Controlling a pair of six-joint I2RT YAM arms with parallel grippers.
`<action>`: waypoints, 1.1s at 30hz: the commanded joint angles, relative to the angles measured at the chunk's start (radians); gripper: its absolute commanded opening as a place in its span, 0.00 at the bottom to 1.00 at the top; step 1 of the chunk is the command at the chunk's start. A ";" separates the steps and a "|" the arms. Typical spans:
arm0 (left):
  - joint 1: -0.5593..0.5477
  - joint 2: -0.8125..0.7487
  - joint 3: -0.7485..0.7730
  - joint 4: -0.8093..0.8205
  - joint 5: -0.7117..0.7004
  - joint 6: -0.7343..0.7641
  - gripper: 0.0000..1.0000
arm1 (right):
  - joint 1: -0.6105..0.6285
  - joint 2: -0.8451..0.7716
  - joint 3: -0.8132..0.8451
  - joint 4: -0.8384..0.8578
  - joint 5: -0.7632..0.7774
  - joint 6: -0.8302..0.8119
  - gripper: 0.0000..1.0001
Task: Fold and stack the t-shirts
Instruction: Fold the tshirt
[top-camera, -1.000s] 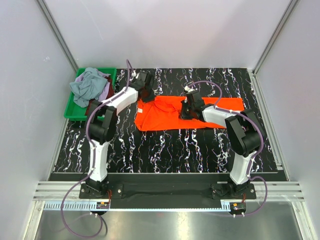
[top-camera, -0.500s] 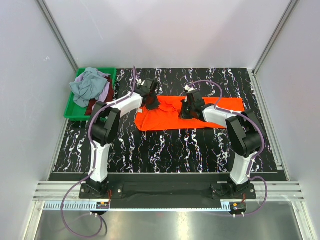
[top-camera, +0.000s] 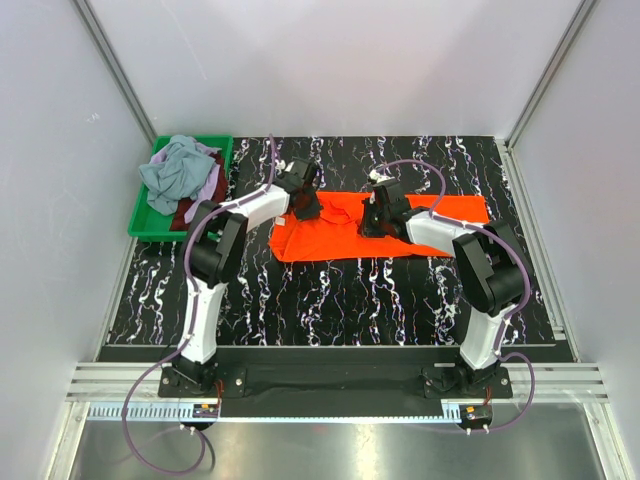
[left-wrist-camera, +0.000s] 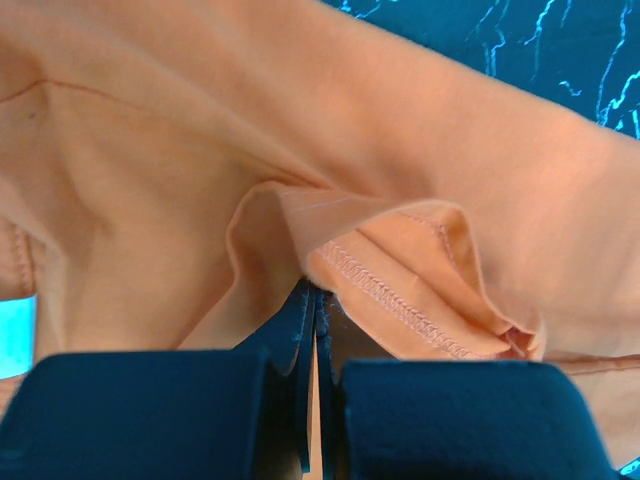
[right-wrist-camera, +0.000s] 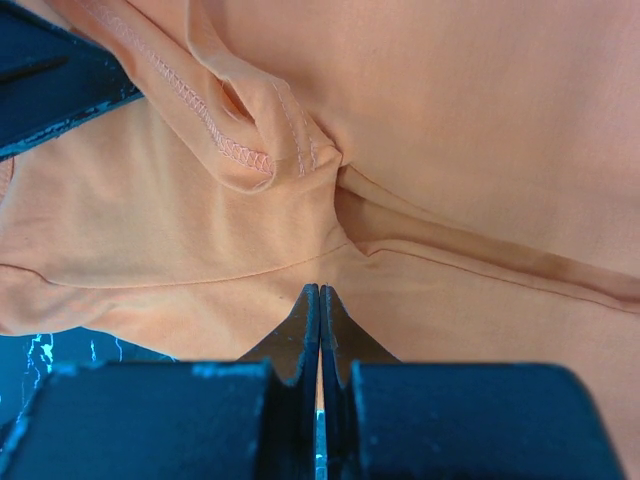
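The bright orange-red t-shirt (top-camera: 330, 240) lies spread across the middle of the black marbled table (top-camera: 300, 300). My left gripper (top-camera: 305, 207) is at the shirt's back left edge. In the left wrist view its jaws (left-wrist-camera: 315, 290) are shut, pinching a stitched hem fold of the orange cloth (left-wrist-camera: 150, 150). My right gripper (top-camera: 372, 222) is on the shirt's middle. In the right wrist view it is shut (right-wrist-camera: 320, 288), with its tips over smooth orange cloth (right-wrist-camera: 480, 120). Grey-blue (top-camera: 175, 170), lilac (top-camera: 210, 188) and dark red (top-camera: 185, 210) t-shirts lie heaped at the left.
The heap lies in a green plastic bin (top-camera: 140, 222) at the table's back left corner. White walls and aluminium frame posts (top-camera: 530, 100) close in the table on three sides. A metal rail (top-camera: 330, 385) carries both arm bases at the near edge.
My left gripper has moved slightly right and nearer at the orange shirt's left edge, and come down, still shut. The right gripper has hardly moved.
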 joint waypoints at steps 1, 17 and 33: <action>-0.007 0.026 0.060 0.058 -0.007 -0.009 0.00 | 0.003 -0.049 0.016 0.020 0.033 -0.016 0.00; 0.013 0.078 0.219 0.076 0.035 -0.009 0.00 | 0.001 -0.061 0.019 0.013 0.043 -0.022 0.00; 0.049 -0.268 -0.088 -0.064 -0.101 0.118 0.03 | 0.005 0.038 0.181 -0.073 -0.048 0.013 0.04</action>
